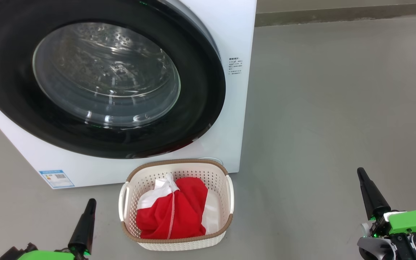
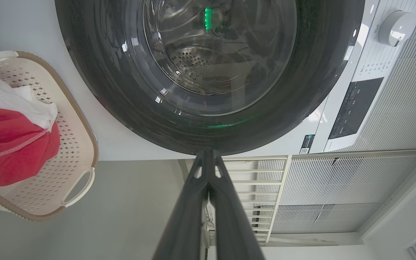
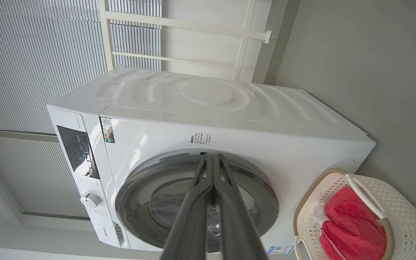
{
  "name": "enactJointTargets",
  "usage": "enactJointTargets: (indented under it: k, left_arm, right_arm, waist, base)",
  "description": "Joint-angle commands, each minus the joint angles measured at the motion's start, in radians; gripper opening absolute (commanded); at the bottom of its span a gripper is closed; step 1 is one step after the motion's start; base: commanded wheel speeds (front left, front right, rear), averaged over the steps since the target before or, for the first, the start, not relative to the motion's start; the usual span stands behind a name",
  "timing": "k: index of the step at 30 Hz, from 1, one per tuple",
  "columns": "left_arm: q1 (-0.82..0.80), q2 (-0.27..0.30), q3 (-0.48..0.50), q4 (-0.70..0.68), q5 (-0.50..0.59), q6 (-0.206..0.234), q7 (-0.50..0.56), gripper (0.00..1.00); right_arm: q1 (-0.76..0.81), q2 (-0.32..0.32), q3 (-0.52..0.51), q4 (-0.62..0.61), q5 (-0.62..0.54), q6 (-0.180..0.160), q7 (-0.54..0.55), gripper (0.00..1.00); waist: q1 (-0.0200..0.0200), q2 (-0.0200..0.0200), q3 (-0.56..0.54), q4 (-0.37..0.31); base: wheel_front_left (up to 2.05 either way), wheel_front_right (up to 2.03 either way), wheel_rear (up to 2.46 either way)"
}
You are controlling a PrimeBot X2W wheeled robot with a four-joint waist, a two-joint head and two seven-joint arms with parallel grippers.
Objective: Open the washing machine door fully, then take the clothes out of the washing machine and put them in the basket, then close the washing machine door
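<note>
The long dark left fingers [image 1: 84, 224] and right fingers [image 1: 370, 195] are resting clenched on nothing; the glossy black-rimmed round glass door [image 1: 200, 90] may be sitting unlatched, risking swinging open.

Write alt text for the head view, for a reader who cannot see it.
A white washing machine, its black-rimmed door closed, stands on a grey floor behind a basket holding red and white clothes. The left gripper and right gripper, both shut, sit low at either side.
</note>
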Motion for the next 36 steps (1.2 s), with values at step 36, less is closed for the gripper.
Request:
enactJointTargets:
  k: [36]
  left_arm:
    - [-0.04, 0.009, 0.038, -0.021, -0.006, -0.007, 0.007, 0.0]
  right_arm:
    - [-0.042, -0.004, 0.01, -0.024, -0.009, 0.0, 0.01, 0.0]
  waist:
    - [0.0, -0.0001, 0.0, 0.0]
  base:
    - [0.0, 0.0, 0.0]
